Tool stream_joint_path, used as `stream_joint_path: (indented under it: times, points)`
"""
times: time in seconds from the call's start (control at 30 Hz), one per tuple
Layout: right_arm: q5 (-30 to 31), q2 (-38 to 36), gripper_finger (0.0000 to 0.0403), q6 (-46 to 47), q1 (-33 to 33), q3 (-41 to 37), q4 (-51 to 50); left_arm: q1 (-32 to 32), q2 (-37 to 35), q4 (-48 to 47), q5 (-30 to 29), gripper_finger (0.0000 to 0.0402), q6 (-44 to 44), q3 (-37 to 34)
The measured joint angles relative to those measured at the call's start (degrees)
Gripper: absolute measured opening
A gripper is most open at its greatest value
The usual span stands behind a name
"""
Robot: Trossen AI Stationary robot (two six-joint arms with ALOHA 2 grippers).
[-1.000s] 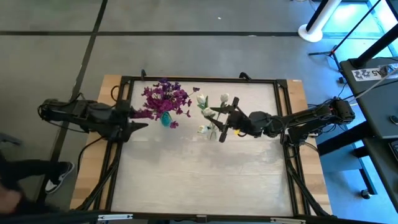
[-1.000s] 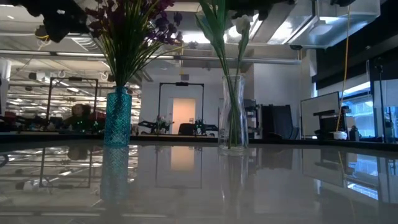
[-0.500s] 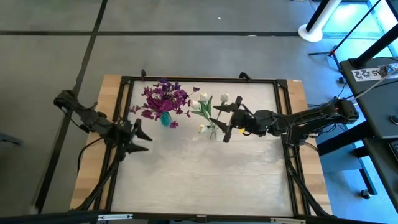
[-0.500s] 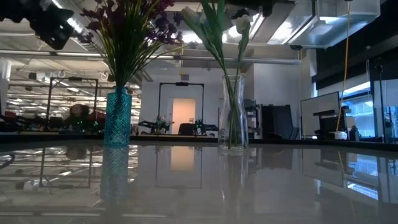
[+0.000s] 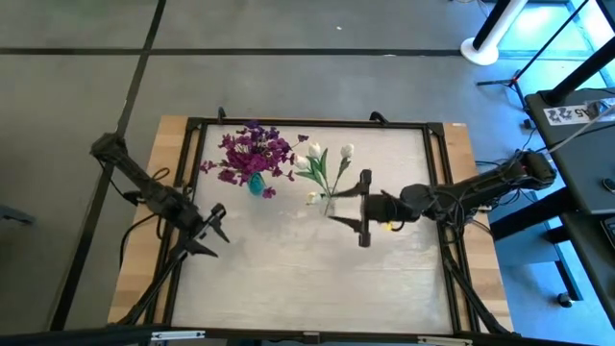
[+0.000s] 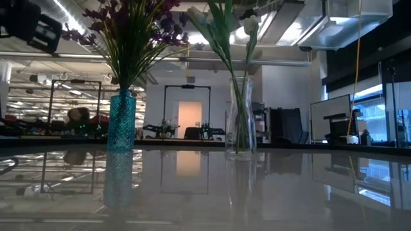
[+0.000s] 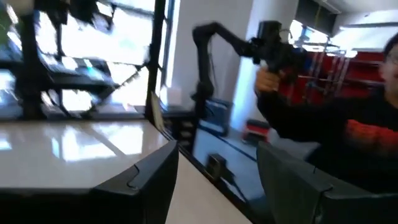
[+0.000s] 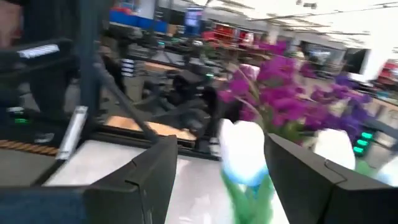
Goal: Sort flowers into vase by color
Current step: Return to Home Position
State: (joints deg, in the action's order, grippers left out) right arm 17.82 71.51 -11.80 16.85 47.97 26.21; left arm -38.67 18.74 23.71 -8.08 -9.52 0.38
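Purple flowers (image 5: 255, 154) stand with their stems in a teal vase (image 6: 122, 122). White tulip-like flowers (image 5: 322, 159) stand in a clear glass vase (image 6: 241, 115) to its right. My right gripper (image 5: 338, 206) hovers level at blossom height on the right side of the clear vase. It is open, with a white bud (image 8: 244, 152) just ahead of its fingers and purple flowers (image 8: 280, 93) behind. My left gripper (image 5: 216, 229) is open and empty over the table's left edge, nearer than the teal vase. It also shows in its own wrist view (image 7: 217, 149).
A black frame (image 5: 307, 123) runs around the tabletop, and wooden strips line both sides. The near half of the table (image 5: 307, 279) is bare and glossy. Beyond the table a person's dark sleeve (image 7: 323, 124) shows, with a hand holding a black device.
My left gripper has drawn back from beside the teal vase toward the table's near-left, sinking and swinging round. My right gripper has pulled away from the white flowers toward the right and near edge. A white stem has tipped to lean left in the clear vase.
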Motion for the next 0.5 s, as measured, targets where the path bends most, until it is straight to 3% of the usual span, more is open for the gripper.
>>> stream_joint_path:
  times: [0.17,0.33,0.5]
  points:
    - [-4.8,-1.0,0.0238,4.6,-6.0,-0.1,-2.9,4.0,-0.5,2.7,-0.5,0.0213,5.0,0.0]
    - [-14.8,-3.6,0.0238,5.5,-10.9,-0.1,-3.6,9.4,-0.5,1.3,1.8,0.0213,3.9,0.0]
    - [-17.8,-9.3,0.0238,5.6,-14.2,-0.6,-8.9,15.5,-0.4,-2.4,2.9,0.0213,2.1,0.1]
